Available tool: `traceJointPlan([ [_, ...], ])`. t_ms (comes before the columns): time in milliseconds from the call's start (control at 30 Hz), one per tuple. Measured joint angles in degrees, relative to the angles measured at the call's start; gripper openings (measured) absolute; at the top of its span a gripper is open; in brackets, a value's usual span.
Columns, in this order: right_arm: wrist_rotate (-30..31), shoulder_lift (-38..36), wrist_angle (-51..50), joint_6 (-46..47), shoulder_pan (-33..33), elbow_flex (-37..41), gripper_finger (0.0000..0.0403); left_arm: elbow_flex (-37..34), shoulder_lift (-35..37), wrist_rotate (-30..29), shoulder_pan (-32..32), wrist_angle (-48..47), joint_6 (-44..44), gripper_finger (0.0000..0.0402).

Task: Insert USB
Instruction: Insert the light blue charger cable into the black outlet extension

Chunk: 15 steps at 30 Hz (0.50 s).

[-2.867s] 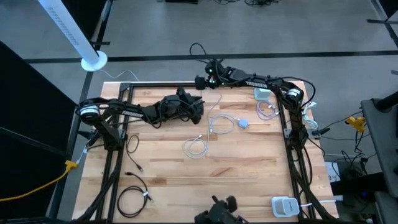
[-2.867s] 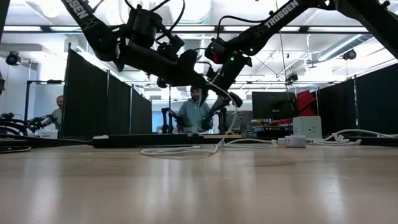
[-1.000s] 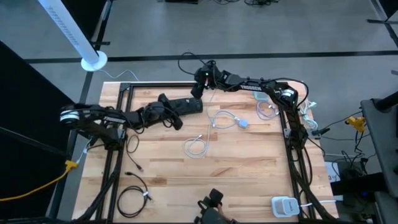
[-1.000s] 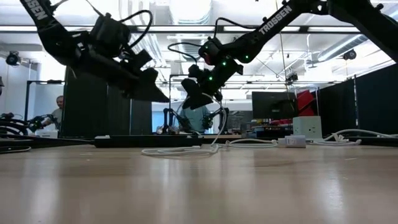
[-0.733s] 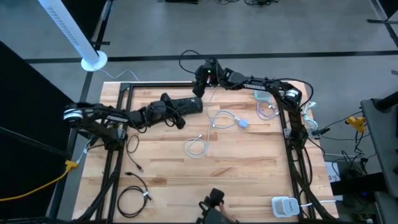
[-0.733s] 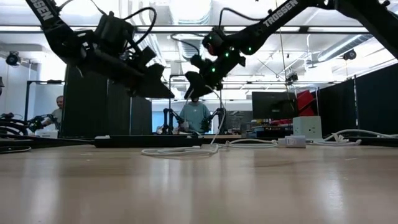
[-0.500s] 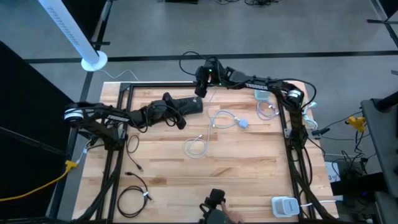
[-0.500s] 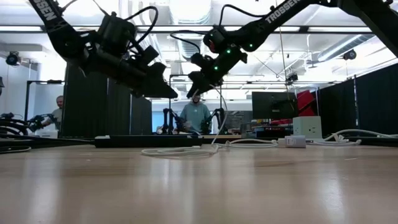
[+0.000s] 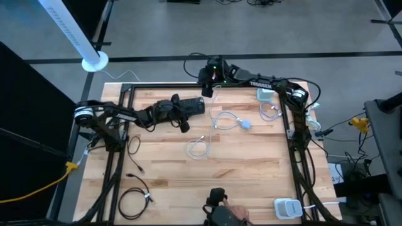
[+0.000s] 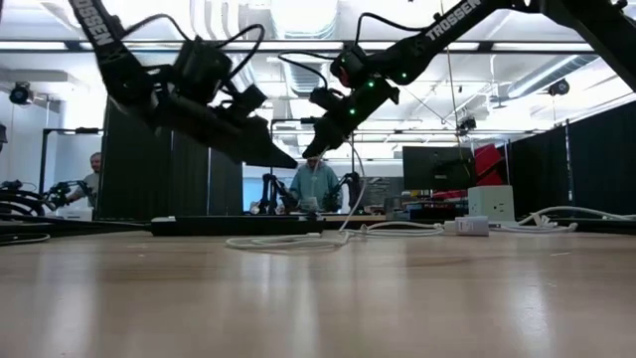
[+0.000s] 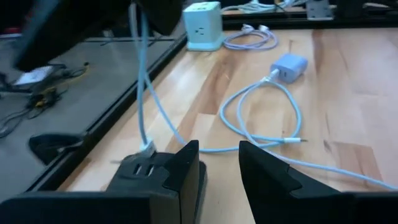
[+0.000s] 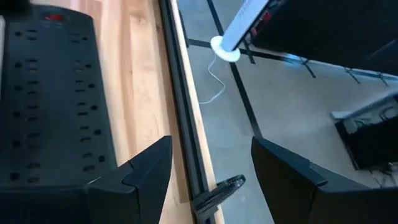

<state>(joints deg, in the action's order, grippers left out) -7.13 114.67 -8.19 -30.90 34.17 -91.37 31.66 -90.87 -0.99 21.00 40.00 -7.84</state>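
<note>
A black power strip lies along the table's far edge; it shows low in the low view. A white USB cable's plug sticks into a port at the strip's end. From there the cable runs over the wood to a pale charger. My left gripper is open and hovers above that strip end. My right gripper is open and raised over the far edge, just beyond the plug.
A white outlet cube and a coiled pale cable sit at the far right. Black cables lie near the left arm's base. A white box sits at the near right corner. People stand beyond the table.
My left gripper has come down a little, staying raised. My right gripper has risen a little above the far edge. The cable and strip have stayed in place.
</note>
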Motion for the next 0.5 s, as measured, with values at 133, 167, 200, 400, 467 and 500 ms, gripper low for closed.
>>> traceJointPlan([
  [133,-2.91,0.44,0.26,-0.12,0.11,0.0,0.0206,3.4,-3.22,3.35,2.93,-0.58,-0.92,0.0103],
  [167,-2.98,0.59,0.05,-0.24,0.11,0.0,0.0205,4.17,-3.9,5.31,3.68,-0.66,-0.82,0.0103],
  [200,-2.99,0.78,-0.08,-0.42,0.11,0.0,0.0204,5.02,-4.48,7.6,4.42,-0.43,-0.85,0.0103],
  [400,-3.44,1.6,0.78,-1.31,0.56,0.0,0.0206,7.22,-4.82,15.19,8.47,-6.11,-6.32,0.0103],
  [467,-3.86,1.67,1.07,-1.33,0.77,0.0,0.0205,7.79,-5.39,15.56,10.1,-7.4,-7.46,0.0103],
  [500,-3.88,1.71,1.09,-1.54,0.79,0.0,0.0205,8.27,-5.79,15.62,10.98,-7.24,-7.63,0.0103],
])
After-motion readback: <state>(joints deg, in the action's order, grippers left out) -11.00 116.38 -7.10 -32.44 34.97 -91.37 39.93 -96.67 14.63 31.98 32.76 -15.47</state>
